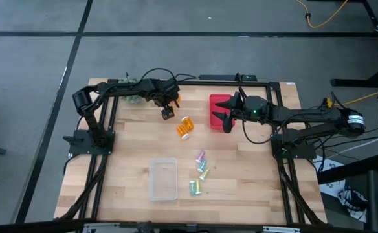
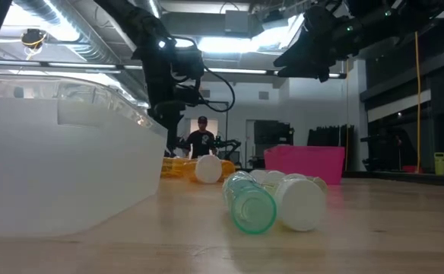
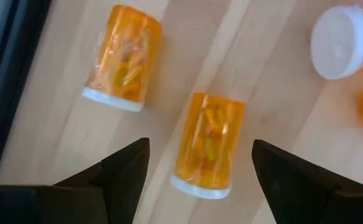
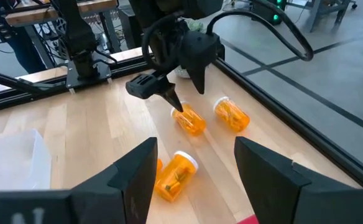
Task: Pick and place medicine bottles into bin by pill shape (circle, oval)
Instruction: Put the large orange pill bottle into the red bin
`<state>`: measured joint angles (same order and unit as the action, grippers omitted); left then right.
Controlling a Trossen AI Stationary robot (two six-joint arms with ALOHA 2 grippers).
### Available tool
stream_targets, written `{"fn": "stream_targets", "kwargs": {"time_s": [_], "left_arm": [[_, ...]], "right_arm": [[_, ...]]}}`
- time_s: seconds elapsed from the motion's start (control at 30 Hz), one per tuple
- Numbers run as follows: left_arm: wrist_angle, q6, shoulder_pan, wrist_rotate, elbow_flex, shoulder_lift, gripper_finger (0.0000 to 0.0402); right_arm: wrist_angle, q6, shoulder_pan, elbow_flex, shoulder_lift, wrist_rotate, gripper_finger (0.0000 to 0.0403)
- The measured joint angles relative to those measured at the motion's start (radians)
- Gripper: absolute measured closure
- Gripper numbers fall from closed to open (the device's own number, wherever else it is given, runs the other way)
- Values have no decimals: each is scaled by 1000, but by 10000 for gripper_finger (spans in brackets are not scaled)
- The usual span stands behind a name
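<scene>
Several orange bottles with white caps lie on their sides at the table's far middle point(image 1: 185, 127). My left gripper point(image 1: 168, 111) hangs open just above one of them point(image 3: 209, 143), a finger on either side, touching nothing. A second orange bottle point(image 3: 122, 59) lies beside it. Several pastel bottles point(image 1: 200, 171) lie on their sides near the table's middle. My right gripper point(image 1: 226, 123) is open and empty over the pink bin point(image 1: 219, 102).
A clear plastic bin point(image 1: 164, 178) stands toward the near edge, left of the pastel bottles. A spiky green ball point(image 1: 134, 100) lies at the far left behind my left arm. A person point(image 2: 201, 141) stands in the room beyond the table.
</scene>
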<state>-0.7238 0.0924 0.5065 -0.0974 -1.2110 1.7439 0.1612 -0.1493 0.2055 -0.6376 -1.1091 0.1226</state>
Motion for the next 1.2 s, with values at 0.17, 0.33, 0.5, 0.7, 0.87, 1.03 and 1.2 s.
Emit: {"fn": "stream_targets", "kwargs": {"time_s": [0.17, 0.33, 0.5, 0.7, 0.87, 1.03, 1.2], "left_arm": [[8, 5, -7, 3, -1, 10, 124], [20, 23, -11, -38, -1, 48, 124], [20, 23, -11, -39, -1, 90, 124], [24, 22, -11, -39, -1, 132, 124], [26, 18, -11, -39, -1, 157, 124], [31, 18, -22, -46, -1, 159, 139], [32, 17, -37, -51, -1, 159, 194]], "right_arm": [[-18, -3, 0, 0, 0, 0, 186], [-31, -3, 0, 0, 0, 0, 186], [-33, -2, 0, 0, 0, 0, 186], [-34, 0, 0, 0, 0, 0, 186], [-33, 0, 0, 0, 0, -1, 186], [-35, 0, 0, 0, 0, -1, 186], [-37, 0, 0, 0, 0, -1, 186]]}}
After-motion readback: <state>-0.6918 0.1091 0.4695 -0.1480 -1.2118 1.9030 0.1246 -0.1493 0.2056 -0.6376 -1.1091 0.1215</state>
